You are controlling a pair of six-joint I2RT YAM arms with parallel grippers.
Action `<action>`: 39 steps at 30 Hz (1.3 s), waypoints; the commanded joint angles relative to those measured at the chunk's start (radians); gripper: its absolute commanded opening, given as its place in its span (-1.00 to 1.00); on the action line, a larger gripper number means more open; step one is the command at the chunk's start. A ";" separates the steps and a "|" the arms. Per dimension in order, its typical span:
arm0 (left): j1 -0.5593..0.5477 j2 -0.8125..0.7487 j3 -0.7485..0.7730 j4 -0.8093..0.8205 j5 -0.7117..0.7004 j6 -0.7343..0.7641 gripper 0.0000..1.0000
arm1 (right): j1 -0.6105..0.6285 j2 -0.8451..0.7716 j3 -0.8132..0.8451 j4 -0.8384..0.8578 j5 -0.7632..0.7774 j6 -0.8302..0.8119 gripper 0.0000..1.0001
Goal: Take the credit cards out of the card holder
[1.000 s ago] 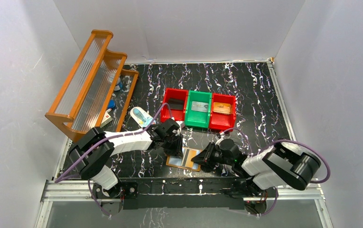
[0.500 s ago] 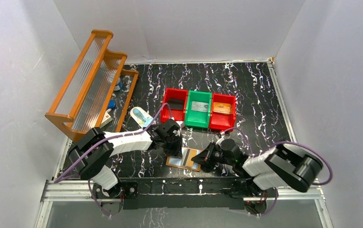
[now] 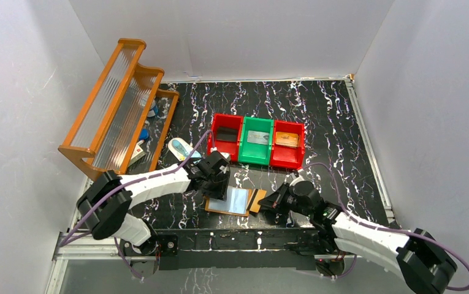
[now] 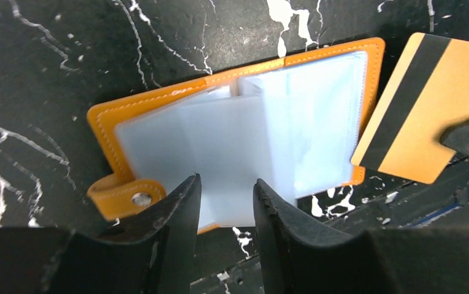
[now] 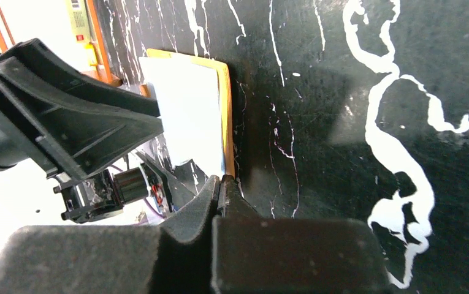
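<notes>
The orange card (image 4: 422, 122), black stripe up, sits outside the card holder (image 4: 244, 128), pinched in the right hand (image 5: 218, 191), whose fingers are clamped tight on its edge. The holder lies open on the table (image 4: 48, 73), just beside that hand and right under the left hand (image 4: 224, 205). That hand's fingers are parted above the clear sleeves, gripping nothing.

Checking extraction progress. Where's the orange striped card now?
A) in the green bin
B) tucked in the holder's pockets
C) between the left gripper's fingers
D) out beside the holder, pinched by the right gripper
D: the orange card lies outside the holder, by its edge, with the shut right gripper on its outer end.
</notes>
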 commanded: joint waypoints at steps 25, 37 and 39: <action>0.228 -0.413 0.060 -0.304 -0.096 0.132 0.71 | -0.010 -0.016 0.642 -0.730 0.521 -0.599 -1.00; 0.436 -0.482 -0.009 -0.223 -0.108 0.242 0.97 | -0.128 0.226 0.830 -0.688 0.668 -1.053 -1.00; 0.436 -0.492 0.006 -0.243 -0.115 0.243 0.97 | -0.174 0.230 0.805 -0.600 0.604 -1.192 -1.00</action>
